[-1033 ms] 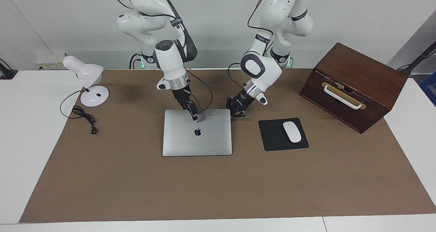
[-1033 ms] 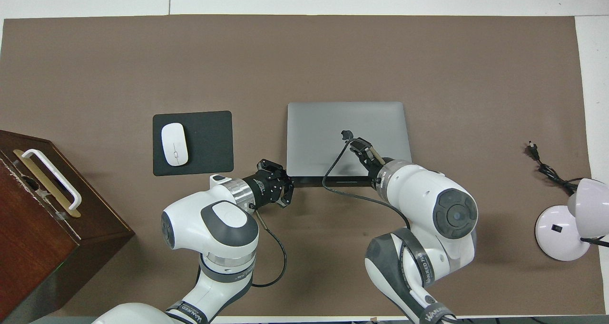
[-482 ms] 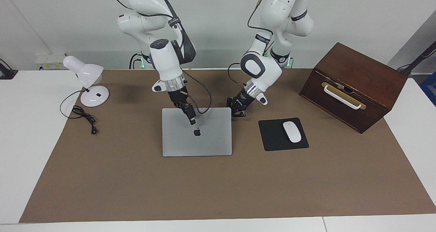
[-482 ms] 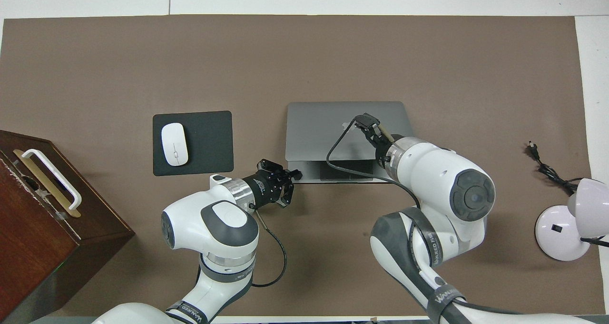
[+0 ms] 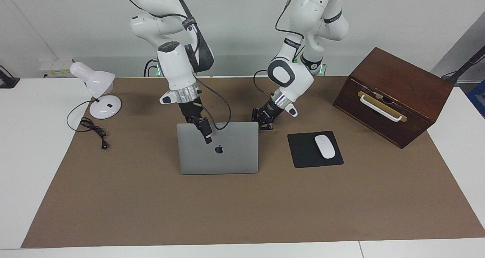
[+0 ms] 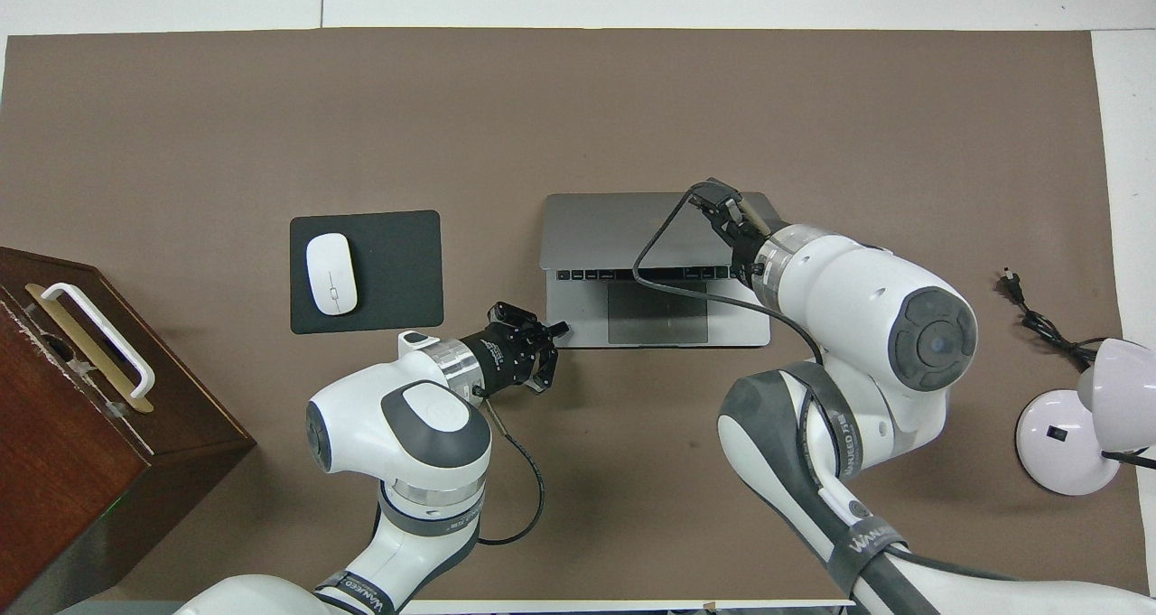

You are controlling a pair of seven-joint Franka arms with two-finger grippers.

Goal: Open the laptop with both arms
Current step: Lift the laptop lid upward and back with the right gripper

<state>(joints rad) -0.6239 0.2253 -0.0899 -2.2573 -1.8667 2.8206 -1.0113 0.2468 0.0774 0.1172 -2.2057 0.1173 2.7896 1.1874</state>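
Observation:
The silver-grey laptop (image 5: 227, 157) stands partly open on the brown mat, its lid with the dark apple logo tilted up. In the overhead view its lid (image 6: 596, 227) is raised above the keyboard and trackpad base (image 6: 578, 312). My right gripper (image 5: 207, 137) is open at the lid's raised edge, toward the right arm's end; it also shows in the overhead view (image 6: 709, 195). My left gripper (image 5: 265, 124) is low at the base's corner nearest the robots, toward the left arm's end, and touches it in the overhead view (image 6: 558, 330).
A black mouse pad (image 5: 303, 154) with a white mouse (image 5: 325, 146) lies beside the laptop toward the left arm's end. A brown wooden box (image 5: 394, 95) with a white handle stands past it. A white desk lamp (image 5: 94, 87) and its cable (image 5: 93, 129) are at the right arm's end.
My right gripper has risen and swung away from the robots, raising the lid from nearly shut to partly open. The keyboard now shows. My left gripper has stayed at the base's corner.

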